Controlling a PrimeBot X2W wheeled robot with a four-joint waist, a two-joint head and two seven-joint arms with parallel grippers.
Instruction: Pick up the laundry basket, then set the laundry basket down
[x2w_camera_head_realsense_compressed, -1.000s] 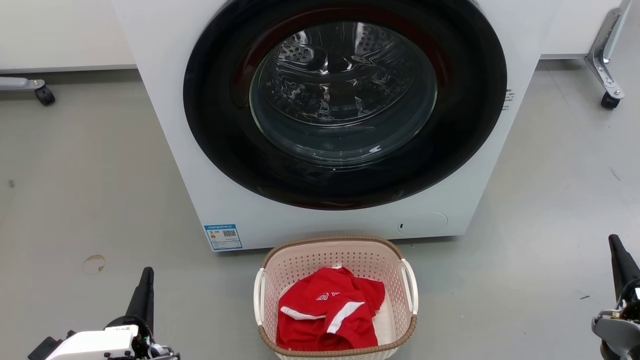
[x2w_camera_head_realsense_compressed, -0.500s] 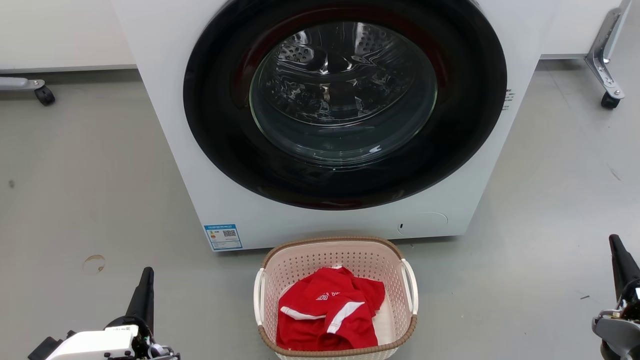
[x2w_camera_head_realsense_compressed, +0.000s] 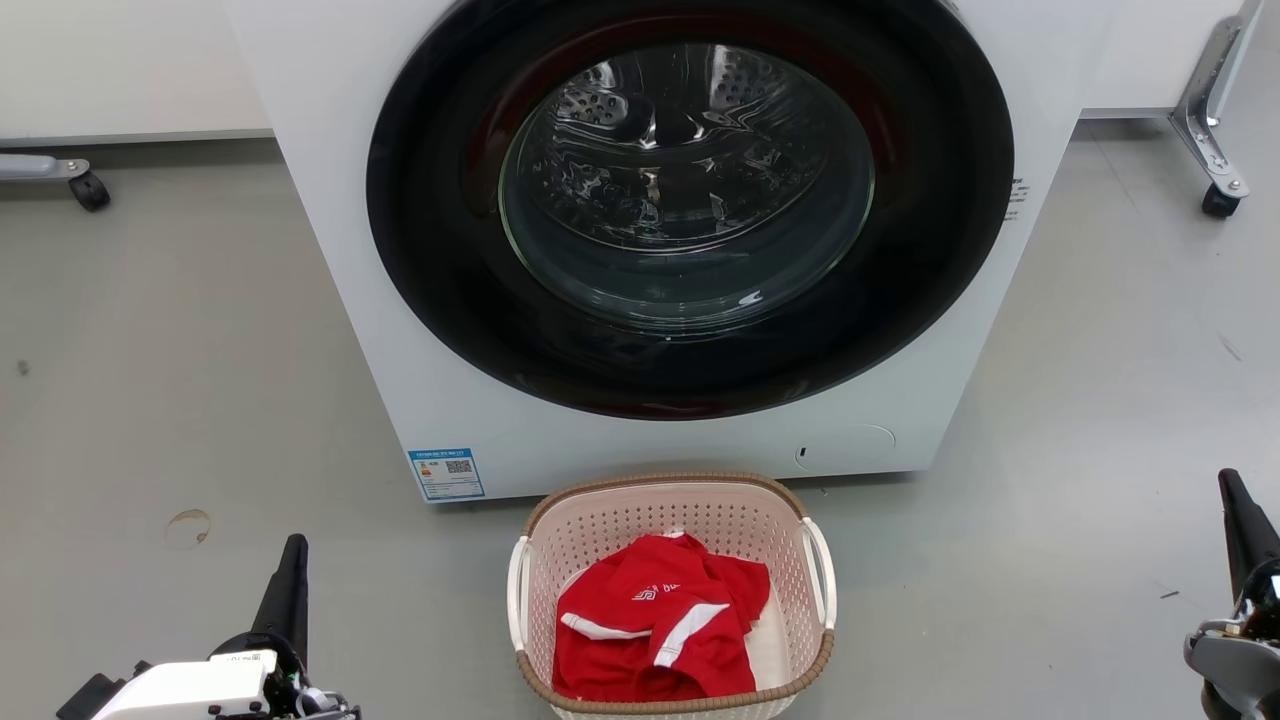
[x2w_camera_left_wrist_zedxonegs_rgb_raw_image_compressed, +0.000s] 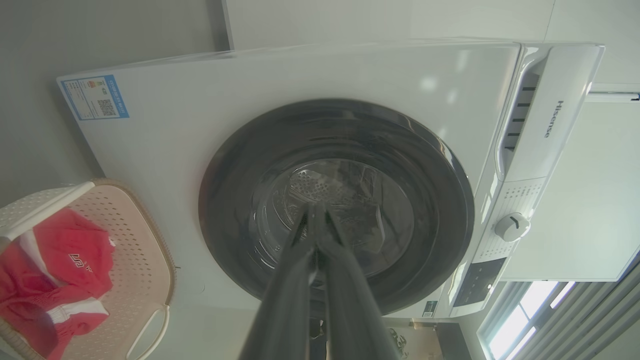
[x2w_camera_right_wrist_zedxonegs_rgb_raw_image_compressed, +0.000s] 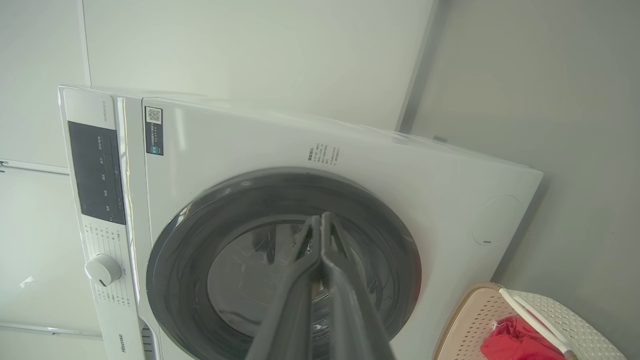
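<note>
Grey floor (x2w_camera_head_realsense_compressed: 150, 350) pretty much everywhere, and the laundry basket (x2w_camera_head_realsense_compressed: 640, 520) sits on it bottom centre of the head view, pale pink-beige with holes and a brown woven-look rim, its near edge cut off by the frame. A crumpled red garment (x2w_camera_head_realsense_compressed: 650, 625) with white stripes lies inside, below the rim. The white left handle (x2w_camera_head_realsense_compressed: 517, 590) and right handle (x2w_camera_head_realsense_compressed: 822, 570) are both bare, nothing touching them. The far rim sits just in front of the washer (x2w_camera_head_realsense_compressed: 330, 200) with no floor showing between, so it's tight on that side. The washer's round dark door (x2w_camera_head_realsense_compressed: 685, 180) looks closed, and a blue label (x2w_camera_head_realsense_compressed: 446, 473) sits at its lower left corner. Loads of open floor on either side of the basket though. The left gripper (x2w_camera_head_realsense_compressed: 294, 552) is at lower left, well apart from the basket, fingers pinched together and empty. The right gripper (x2w_camera_head_realsense_compressed: 1229, 488) is out by the right edge, even farther off, also closed up on nothing; both wrist views show the tips meeting. There's a small round stain (x2w_camera_head_realsense_compressed: 187, 527) near the left gripper, plus a castor wheel (x2w_camera_head_realsense_compressed: 88, 190) far left and another far right by the wall.
</note>
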